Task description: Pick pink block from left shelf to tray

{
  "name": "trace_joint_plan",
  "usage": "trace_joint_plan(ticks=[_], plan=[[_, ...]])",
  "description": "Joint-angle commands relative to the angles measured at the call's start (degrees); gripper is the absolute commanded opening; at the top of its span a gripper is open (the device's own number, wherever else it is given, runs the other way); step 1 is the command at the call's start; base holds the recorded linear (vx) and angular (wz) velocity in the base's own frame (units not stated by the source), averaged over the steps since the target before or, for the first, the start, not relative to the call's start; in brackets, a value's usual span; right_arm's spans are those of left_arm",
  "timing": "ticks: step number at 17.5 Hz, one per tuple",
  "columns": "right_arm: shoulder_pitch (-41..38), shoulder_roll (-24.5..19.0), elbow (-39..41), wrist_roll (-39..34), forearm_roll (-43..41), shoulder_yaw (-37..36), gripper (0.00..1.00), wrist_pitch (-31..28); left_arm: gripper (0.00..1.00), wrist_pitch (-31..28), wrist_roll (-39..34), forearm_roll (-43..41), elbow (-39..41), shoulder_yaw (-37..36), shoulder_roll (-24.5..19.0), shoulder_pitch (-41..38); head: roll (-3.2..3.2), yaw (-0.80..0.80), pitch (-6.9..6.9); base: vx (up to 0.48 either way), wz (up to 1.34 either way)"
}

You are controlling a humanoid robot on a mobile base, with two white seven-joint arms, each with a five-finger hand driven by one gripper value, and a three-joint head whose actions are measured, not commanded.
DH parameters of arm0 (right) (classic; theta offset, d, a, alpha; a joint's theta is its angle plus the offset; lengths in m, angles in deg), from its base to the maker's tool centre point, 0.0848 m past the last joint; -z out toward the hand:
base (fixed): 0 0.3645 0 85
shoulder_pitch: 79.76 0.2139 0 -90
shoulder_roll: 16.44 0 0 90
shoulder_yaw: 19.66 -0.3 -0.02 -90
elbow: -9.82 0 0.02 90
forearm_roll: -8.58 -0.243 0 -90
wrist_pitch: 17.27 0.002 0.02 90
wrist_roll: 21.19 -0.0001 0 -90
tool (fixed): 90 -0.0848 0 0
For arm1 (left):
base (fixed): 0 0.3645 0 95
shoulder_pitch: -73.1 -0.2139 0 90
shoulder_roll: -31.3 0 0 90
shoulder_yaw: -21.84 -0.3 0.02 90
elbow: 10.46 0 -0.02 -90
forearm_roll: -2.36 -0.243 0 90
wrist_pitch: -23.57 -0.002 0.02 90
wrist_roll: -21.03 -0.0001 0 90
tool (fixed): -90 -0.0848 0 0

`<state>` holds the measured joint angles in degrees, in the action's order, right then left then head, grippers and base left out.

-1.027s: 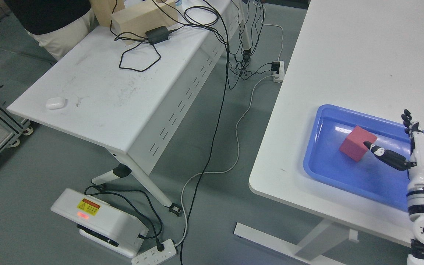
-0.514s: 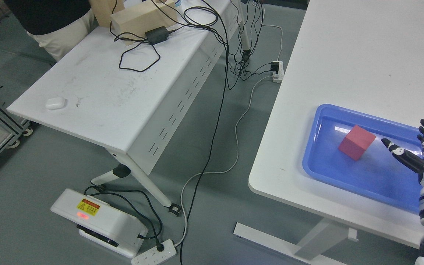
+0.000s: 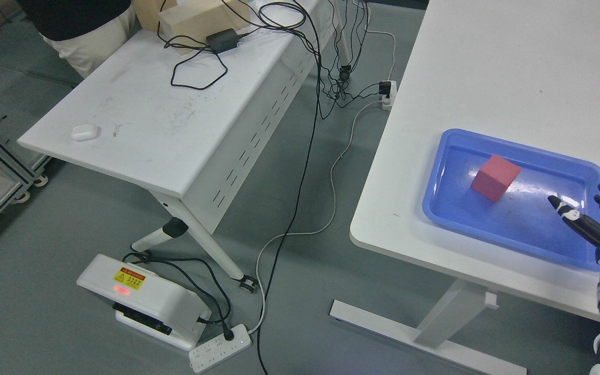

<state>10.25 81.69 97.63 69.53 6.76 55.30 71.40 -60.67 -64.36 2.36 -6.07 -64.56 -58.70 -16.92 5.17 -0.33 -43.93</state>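
The pink block (image 3: pixel 494 177) lies inside the blue tray (image 3: pixel 446 214) on the white table at the right. My right hand (image 3: pixel 589 208) hovers over the tray's near right corner, fingers spread and holding nothing, about a hand's length to the right of the block. Its thumb points toward the block without touching it. My left arm does not show.
A second white table (image 3: pixel 144 130) stands at the left with a small white case (image 3: pixel 84 132), a wooden box and black cables. On the floor lie a white device (image 3: pixel 141 299), power strips and cords. A person stands at the top left.
My right hand drew back to the right, away from the block; the block stays in the tray. The camera has shifted, moving the whole picture slightly.
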Motion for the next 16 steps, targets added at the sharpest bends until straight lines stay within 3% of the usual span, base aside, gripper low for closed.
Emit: trace_joint_plan(ticks=[1,16], plan=[[0.96,-0.31,-0.1,-0.02,-0.64,-1.05,1.0,-0.16,1.0,0.04,-0.04,-0.09,0.01,0.0,-1.0,-0.5,0.0,0.0,0.0,-0.208,-0.11],[1.14,-0.58,-0.36,-0.02,-0.37,-0.96,1.0,-0.25,1.0,0.04,-0.04,-0.09,0.01,0.0,-1.0,-0.5,0.0,0.0,0.0,-0.087,-0.26]])
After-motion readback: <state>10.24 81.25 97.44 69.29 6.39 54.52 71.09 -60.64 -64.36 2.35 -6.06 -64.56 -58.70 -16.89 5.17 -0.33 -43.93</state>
